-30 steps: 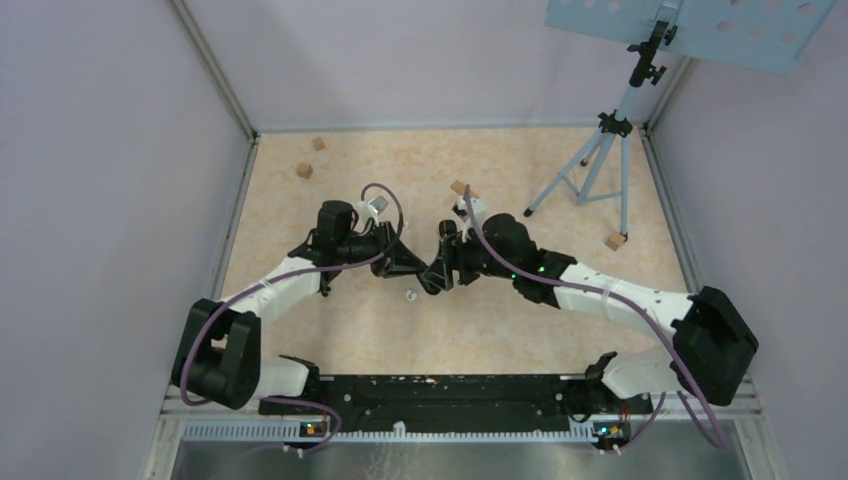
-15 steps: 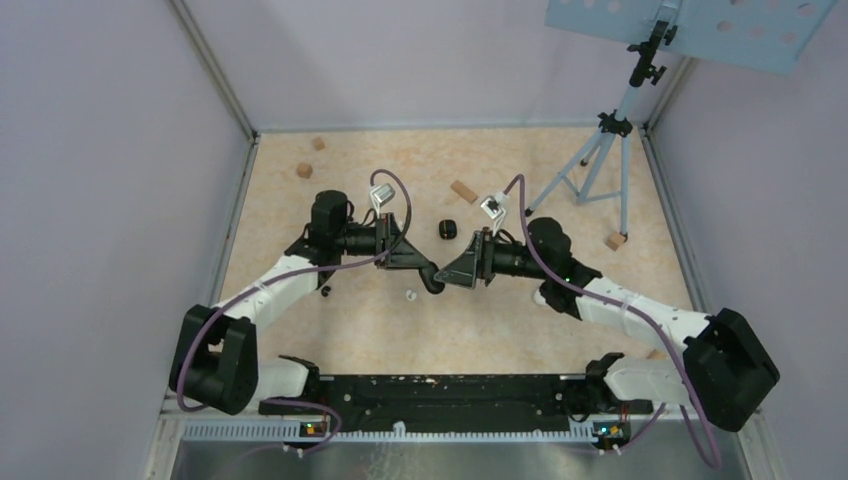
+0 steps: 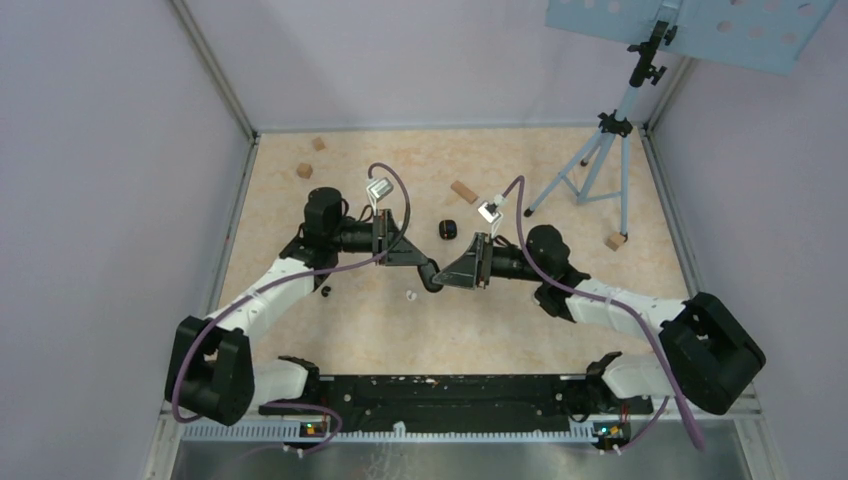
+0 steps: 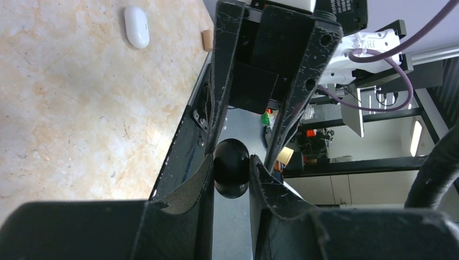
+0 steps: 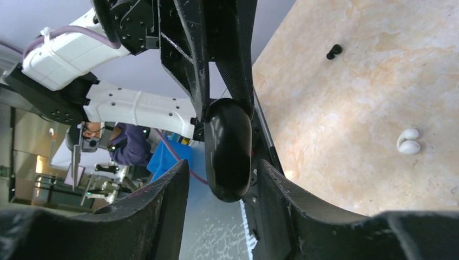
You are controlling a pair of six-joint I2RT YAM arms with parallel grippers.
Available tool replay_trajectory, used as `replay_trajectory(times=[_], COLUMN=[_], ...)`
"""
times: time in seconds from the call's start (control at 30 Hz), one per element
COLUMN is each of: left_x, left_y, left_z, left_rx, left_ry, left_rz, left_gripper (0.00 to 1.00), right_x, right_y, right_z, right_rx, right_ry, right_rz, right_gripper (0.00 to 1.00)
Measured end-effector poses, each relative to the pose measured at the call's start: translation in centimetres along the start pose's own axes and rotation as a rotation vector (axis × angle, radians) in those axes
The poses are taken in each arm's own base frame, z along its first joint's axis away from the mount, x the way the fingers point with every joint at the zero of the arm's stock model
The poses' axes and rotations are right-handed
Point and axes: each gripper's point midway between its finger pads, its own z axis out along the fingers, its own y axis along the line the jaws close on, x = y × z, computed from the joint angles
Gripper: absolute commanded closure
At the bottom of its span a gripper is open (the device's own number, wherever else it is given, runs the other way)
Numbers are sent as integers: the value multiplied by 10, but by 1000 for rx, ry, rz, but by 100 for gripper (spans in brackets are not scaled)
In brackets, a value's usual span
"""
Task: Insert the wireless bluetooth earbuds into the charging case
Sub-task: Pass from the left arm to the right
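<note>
Item: case, black, left claw pinching it above the bench; right claw, newly swung in, spread and narrowing around it, not yet clamping; white earbud, black earbud lying loose on bench; lid-opening likely coming next

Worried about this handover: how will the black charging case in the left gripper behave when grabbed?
Probably slippery: the black charging case is glossy and rounded, and the left gripper pinches only one end. Looks like a hard shell, so likely no flex. Set down, it may rock or spin.
</note>
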Motion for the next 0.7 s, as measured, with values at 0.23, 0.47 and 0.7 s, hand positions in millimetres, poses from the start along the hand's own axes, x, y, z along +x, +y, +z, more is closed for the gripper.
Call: replay_trajectory(times=[0.23, 0.47, 0.7], left_x=[1, 2, 0], left_y=[-12, -16, -18], left_z=[-3, -4, -7], left_rx=[25, 35, -2], left_ry=[0, 4, -41], left_rz=[44, 53, 117], left_gripper=[100, 60, 19], right_x=[-4, -2, -3], right_y=[6, 8, 8], right_z=[4, 2, 1], right_rx=[-47, -71, -80], right_ry=[-13, -20, -43], right_rz=[20, 48, 66], right_gripper=[78, 99, 100])
